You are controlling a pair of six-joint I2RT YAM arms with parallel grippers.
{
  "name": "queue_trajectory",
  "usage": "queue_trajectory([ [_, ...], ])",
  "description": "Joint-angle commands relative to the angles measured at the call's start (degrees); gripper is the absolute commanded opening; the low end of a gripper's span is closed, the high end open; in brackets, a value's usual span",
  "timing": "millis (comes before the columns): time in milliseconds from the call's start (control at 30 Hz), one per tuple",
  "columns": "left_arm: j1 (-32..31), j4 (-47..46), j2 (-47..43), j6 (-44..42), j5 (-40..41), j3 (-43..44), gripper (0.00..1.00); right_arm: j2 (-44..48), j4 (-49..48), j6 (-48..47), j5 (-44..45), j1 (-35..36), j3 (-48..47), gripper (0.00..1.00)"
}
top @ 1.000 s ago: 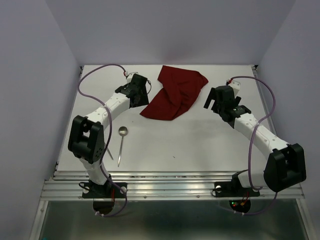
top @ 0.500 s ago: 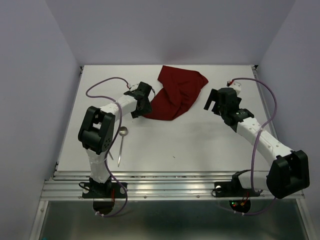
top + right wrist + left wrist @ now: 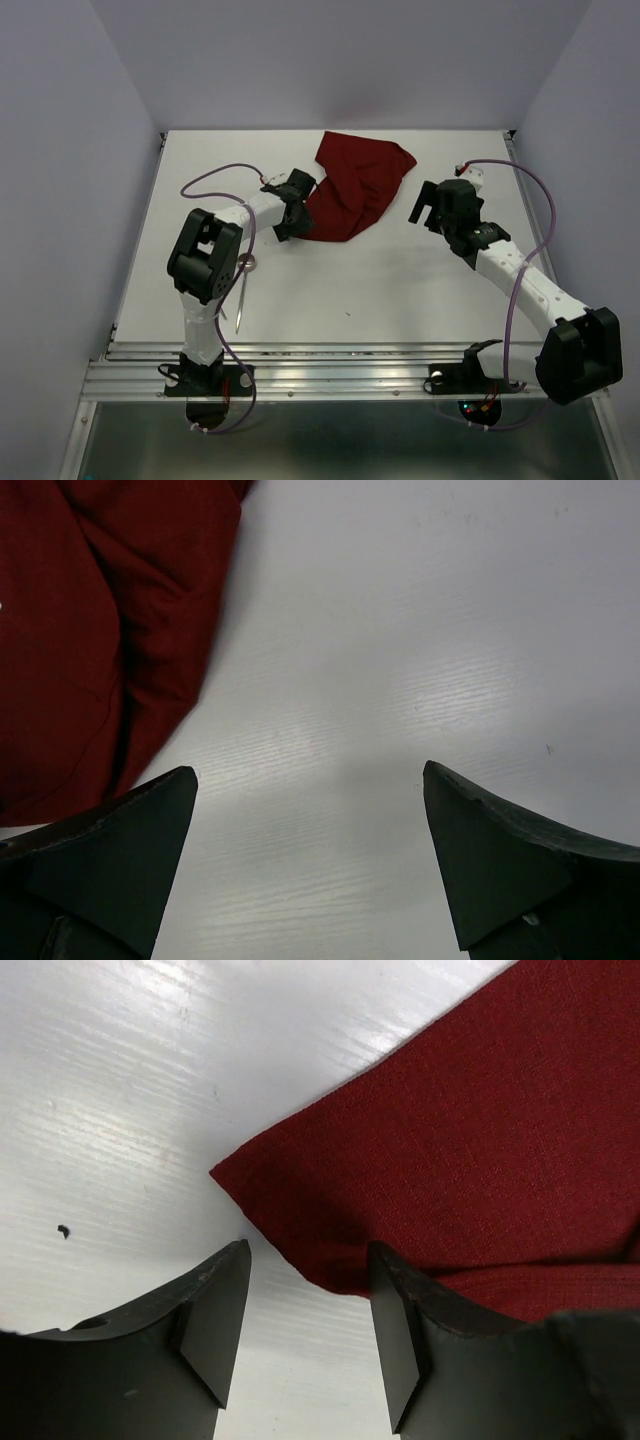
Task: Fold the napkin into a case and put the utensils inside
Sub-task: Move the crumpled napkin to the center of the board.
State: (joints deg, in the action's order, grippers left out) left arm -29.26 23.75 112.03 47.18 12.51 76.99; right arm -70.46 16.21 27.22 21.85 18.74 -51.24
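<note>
- Now, your left gripper [image 3: 308, 1260] sits at the near left corner of the red napkin [image 3: 352, 195]. Its jaws are partly open around the cloth edge and hold nothing yet.
- Go a bit deeper before you pinch, so the corner cannot slip out.
- Your right gripper [image 3: 432, 205] is wide open and empty, just right of the napkin.
- The napkin lies bunched up at the far middle of the table [image 3: 400, 290]. The spoon [image 3: 243, 292] lies near left.

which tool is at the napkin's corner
The left tool: the napkin edge sits between its fingers. The right tool hangs over bare table.
</note>
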Motion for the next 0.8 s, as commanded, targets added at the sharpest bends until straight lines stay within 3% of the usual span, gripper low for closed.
queue_trajectory([
  [0,0.2,0.7,2.4,2.4,1.4,2.9,0.60,1.5,-2.0,-0.9,-0.3,-0.2,-0.3,1.00],
  [233,1.0,-0.7,5.0,2.3,0.8,3.0,0.39,1.8,-2.0,-0.9,-0.2,-0.2,0.2,1.00],
  [333,1.0,-1.0,5.8,1.6,0.7,3.3,0.21,1.5,-2.1,-0.8,-0.7,-0.2,0.3,1.00],
  [367,1.0,-1.2,6.0,1.3,0.6,3.4,0.07,1.4,-2.1,-0.8,-0.9,-0.2,0.3,1.00],
  [400,1.0,-1.2,6.0,0.6,0.4,3.7,0.00,1.3,-2.0,-0.8,-1.2,-0.2,0.2,1.00],
  [767,1.9,-1.6,-5.4,-6.9,0.0,-1.7,0.00,-7.7,0.3,-4.5,-12.4,1.1,-9.3,0.98],
])
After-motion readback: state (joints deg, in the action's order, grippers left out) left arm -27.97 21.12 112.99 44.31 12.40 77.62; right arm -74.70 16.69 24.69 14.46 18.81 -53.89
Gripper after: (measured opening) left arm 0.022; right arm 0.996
